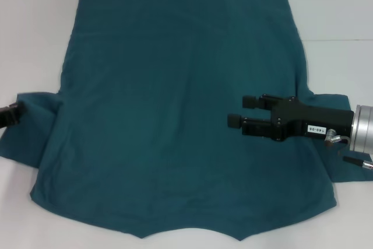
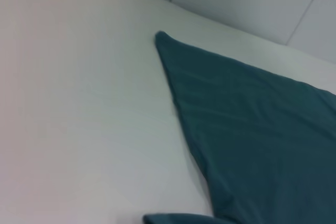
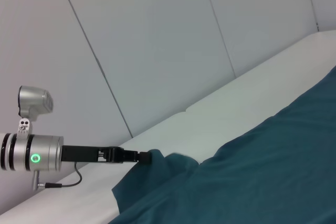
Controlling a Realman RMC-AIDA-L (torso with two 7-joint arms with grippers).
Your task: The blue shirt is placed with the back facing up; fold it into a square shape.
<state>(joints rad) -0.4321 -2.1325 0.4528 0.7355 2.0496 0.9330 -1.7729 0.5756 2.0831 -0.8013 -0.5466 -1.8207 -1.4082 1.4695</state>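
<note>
The blue shirt (image 1: 175, 103) lies spread flat on the white desk (image 1: 338, 4), plain side up, its collar notch at the edge nearest the robot and its hem at the far edge. Both sleeves stick out sideways from the shirt's body.

The right end effector (image 1: 245, 111) hovers over the shirt's right half, near the right sleeve, pointing toward the shirt's middle. Its two black fingers (image 1: 235, 121) stand wide apart with nothing between them.

The left end effector (image 1: 9, 115) is at the tip of the shirt's left sleeve. In the right wrist view it (image 3: 143, 156) meets the raised sleeve cloth, and its fingers grip the fabric.
</note>
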